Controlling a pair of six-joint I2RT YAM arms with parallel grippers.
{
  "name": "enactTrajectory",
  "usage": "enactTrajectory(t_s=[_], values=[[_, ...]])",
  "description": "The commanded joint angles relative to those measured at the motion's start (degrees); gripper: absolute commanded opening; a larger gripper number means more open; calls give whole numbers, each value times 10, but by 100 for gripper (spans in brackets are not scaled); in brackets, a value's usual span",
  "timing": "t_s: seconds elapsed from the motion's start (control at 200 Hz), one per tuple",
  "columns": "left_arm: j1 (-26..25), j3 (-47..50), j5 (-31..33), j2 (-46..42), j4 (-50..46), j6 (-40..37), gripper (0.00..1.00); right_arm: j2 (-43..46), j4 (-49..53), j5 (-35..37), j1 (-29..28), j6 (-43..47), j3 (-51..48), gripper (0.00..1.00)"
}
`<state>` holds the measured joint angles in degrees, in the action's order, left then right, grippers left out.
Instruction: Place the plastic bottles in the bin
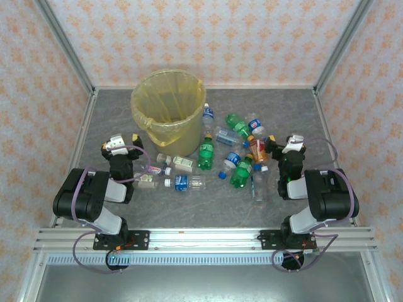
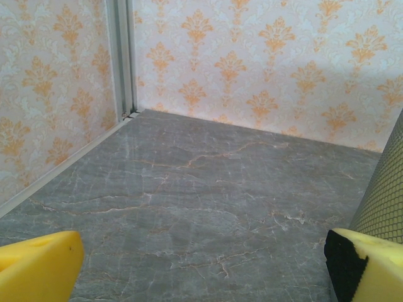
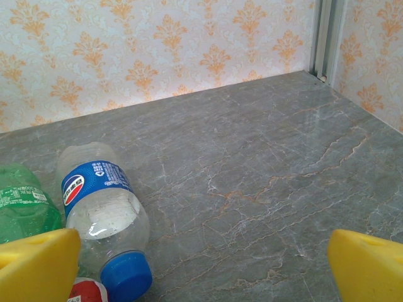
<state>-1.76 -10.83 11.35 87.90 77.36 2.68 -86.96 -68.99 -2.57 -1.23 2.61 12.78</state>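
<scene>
Two grippers spread wide, empty: left gripper (image 1: pixel 119 143) near the bin (image 1: pixel 165 123), plastic bottles (image 1: pixel 206 154) scattered between arms. Right gripper (image 3: pixel 201 267) has the clear blue-label bottle (image 3: pixel 104 211) just ahead-left, cap toward claw, axis roughly along approach.

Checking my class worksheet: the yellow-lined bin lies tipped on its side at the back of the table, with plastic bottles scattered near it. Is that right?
Not quite. The bin stands upright, mouth facing up, as the top external view shows. The rest holds: it is at the back of the table, with the plastic bottles scattered near it.
</scene>
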Motion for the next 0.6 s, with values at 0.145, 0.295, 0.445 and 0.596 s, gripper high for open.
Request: enactTrajectory(t_s=[0.145,0.295,0.445,0.596], values=[[4,-9,-6,2,-3,-8,100,0,-4,9,-3,-1,10,100],[4,-9,-7,2,-5,-7,100,0,-3,9,-3,-1,11,100],[4,-4,29,-16,-5,5,100,9,-1,17,-3,-4,9,100],[4,-44,99,-120,-169,36,100,82,107,50,-3,-22,35,100]])
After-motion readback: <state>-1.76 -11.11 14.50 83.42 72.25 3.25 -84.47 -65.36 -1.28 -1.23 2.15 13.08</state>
